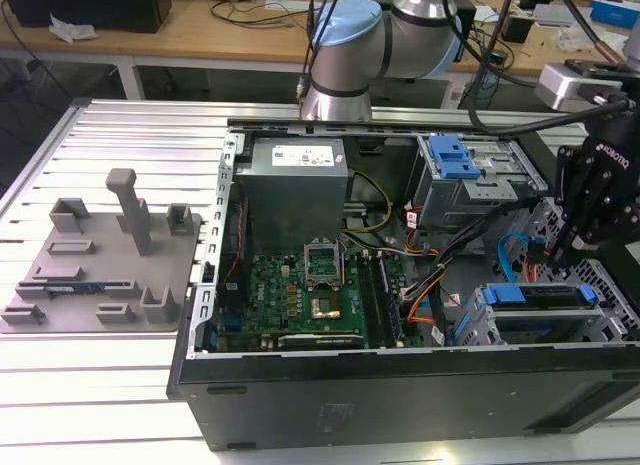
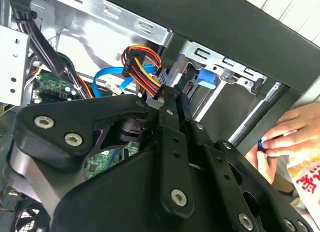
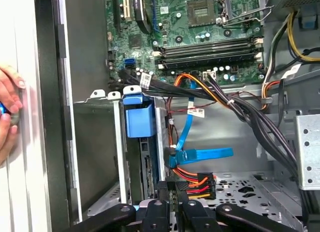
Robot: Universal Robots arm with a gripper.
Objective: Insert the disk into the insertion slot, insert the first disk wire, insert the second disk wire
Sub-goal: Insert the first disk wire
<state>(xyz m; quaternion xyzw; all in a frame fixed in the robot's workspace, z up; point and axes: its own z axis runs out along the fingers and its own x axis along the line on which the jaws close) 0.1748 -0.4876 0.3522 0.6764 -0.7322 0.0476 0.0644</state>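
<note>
**Disk seated in its bay; fingers closed on the coloured wire plug**

You will find the disk (image 1: 545,297) lying in the insertion slot (image 1: 540,333), toward the exterior view's right, in the near corner of the open computer case (image 1: 400,395) on the bench (image 1: 90,385). From there it shows a dark upper face framed by a bright blue carrier. In the first wrist view the carrier's blue tab (image 3: 138,119) stands proud of the grey sheet-metal bay.

Your gripper (image 3: 173,186) hangs just beside the disk. Its fingers are drawn almost together and pinch the dark plug of the coloured wire bundle (image 3: 199,184), which is orange, red, yellow and black.

The first disk wire (image 3: 205,154), thin, flat and bright blue, runs down from the circuit board (image 3: 200,37) and folds just above the fingers. I cannot tell whether its plug is seated.

Writing: the power supply box (image 1: 290,200) carries a white label (image 1: 305,157), and white tags (image 3: 196,112) hang on the cables. The print on all of them is too small to read.

A person's hands are out beyond the case, holding something small and blue.
</note>
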